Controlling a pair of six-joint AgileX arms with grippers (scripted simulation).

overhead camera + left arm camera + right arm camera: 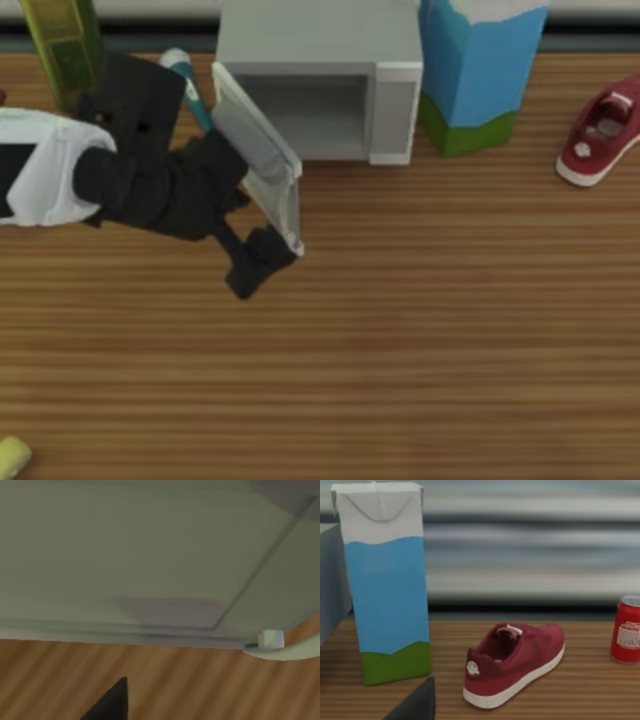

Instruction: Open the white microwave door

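The left gripper (268, 252), jaw state impossible to tell, sat at the free edge of the white microwave door (255, 150), seemingly a light, rigid, hinged panel best held there.

**A rendered test bench dressed with household odds and ends**

This is a simulated tabletop workspace, not a lived-in room. A striped wooden worktop (420, 330) carries a small white-grey microwave (320, 60) at its far edge. Just right of the microwave stands a tall blue, white and green carton (478, 70); farther right lies a red sneaker (603, 130), and beyond that a red soda can (626, 630). Such unrelated goods suit no real kitchen. Behind the microwave runs only a blurred, banded grey backdrop (530, 550).
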